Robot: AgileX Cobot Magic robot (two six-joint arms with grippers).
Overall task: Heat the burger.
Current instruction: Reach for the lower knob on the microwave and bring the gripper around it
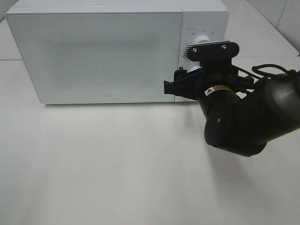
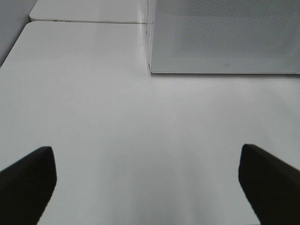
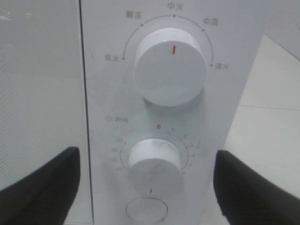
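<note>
A white microwave (image 1: pixel 206 18) sits at the back of a pale desk (image 1: pixel 117 164), with its frosted door (image 1: pixel 93 51) closed. The burger is not visible in any view. I would guess it is behind that door, though the speckled panel hides the inside. The right arm (image 1: pixel 248 122) reaches up to the control panel (image 3: pixel 103 93) on the microwave's right side. Its wrist camera looks squarely at two round white knobs. The large power knob (image 3: pixel 171 65) has a red mark pointing straight up to the middle of its arc. Under it is a smaller timer knob (image 3: pixel 154 161) ringed by minute numbers, with a round button (image 3: pixel 146 211) beneath that. The right fingers (image 3: pixel 42 192) stand wide apart, one on each side of the timer knob, holding nothing and not touching it. The left fingers (image 2: pixel 28 183) are spread wide too, empty, hovering over bare desk near the microwave's front left corner. The step in hand looks like setting the timer. To do it well, the right fingers should move straight in, centred on the small knob. They should then close evenly on its rim and turn clockwise from the wrist without pushing sideways. The knob looks smooth and shallow, so a skewed grip could slip. Drifting up or down could also bump the power knob or the button.
</note>
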